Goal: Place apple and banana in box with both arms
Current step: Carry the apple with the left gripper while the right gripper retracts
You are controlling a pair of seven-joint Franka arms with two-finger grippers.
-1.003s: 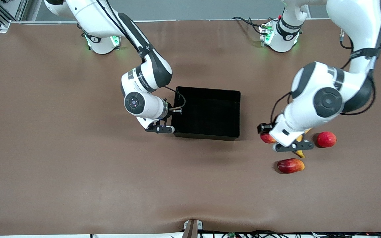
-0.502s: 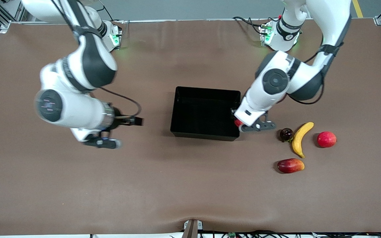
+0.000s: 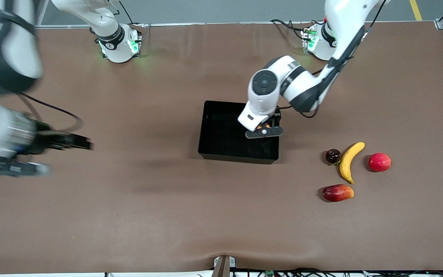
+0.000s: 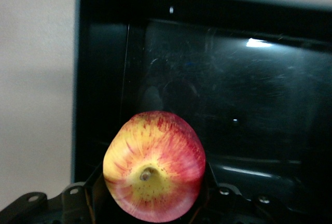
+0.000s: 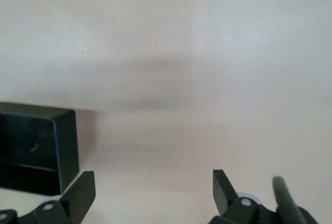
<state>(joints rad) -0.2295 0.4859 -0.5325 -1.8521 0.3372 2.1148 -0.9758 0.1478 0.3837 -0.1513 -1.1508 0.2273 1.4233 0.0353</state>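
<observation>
The apple, red with yellow streaks, sits stem end up between the fingers of my left gripper, which is shut on it. In the front view that gripper hangs over the black box, above the end of it toward the left arm's end of the table, and only a sliver of apple shows. The yellow banana lies on the table toward the left arm's end, apart from the box. My right gripper is open and holds nothing; it hovers over bare table at the right arm's end.
Around the banana lie a plain pink-red round fruit, a red-orange mango-like fruit nearer the front camera, and a small dark fruit. A corner of the box shows in the right wrist view. The table is covered in brown cloth.
My left arm lifted the apple from among the fruits and carried it over the box. My right arm swung from the box's side out to its own end of the table and opened its jaws.
</observation>
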